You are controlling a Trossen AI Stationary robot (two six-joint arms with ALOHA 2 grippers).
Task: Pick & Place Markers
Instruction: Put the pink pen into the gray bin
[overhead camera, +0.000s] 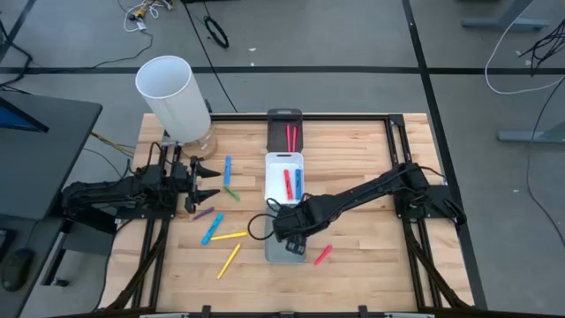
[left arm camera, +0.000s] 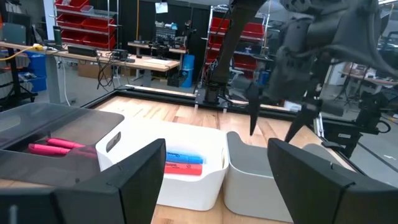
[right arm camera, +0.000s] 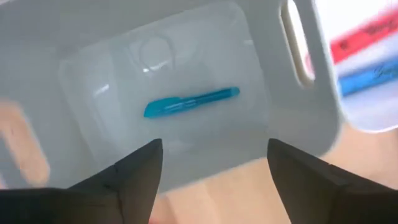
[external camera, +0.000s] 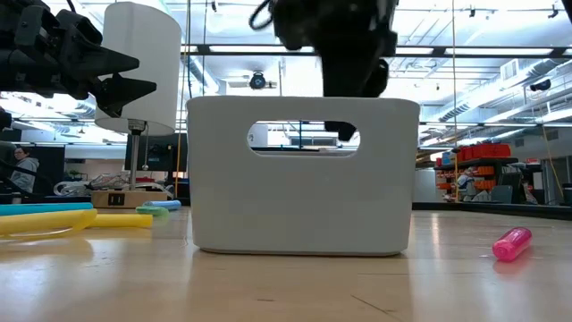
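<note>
With my right hand [overhead camera: 291,237] poised over the grey tray [overhead camera: 284,249], I'm looking straight down past my spread fingers [right arm camera: 140,168], and they hold nothing. A light-blue marker [right arm camera: 189,102] lies flat on the floor of that grey tray, slender, one end capped and rounder. My reading: this tray is taking that colour, and I'm hanging above it because the drop belongs here.

Next to the grey tray stands the white tray [overhead camera: 284,163], and in it a red marker [overhead camera: 287,184] and a blue marker [overhead camera: 297,183] rest side by side. Beyond the white tray, the black tray [overhead camera: 284,117] holds two red markers [overhead camera: 290,137], lying parallel. So the sorting looks partly done, I'd say.

Plenty waits loose on the worktop [overhead camera: 353,150]. On one side of the grey tray lie two yellow markers [overhead camera: 229,248], a blue one [overhead camera: 212,229] and a purple one [overhead camera: 204,214]; farther back, a green one [overhead camera: 232,193] and another blue one [overhead camera: 227,169]. On the tray's other side, just beside it, a pink-red marker [overhead camera: 323,255] lies at a slant.

My left hand [overhead camera: 210,180] waits with fingers parted and nothing between them, well away from the grey tray, near the tall white cylinder [overhead camera: 173,95].
</note>
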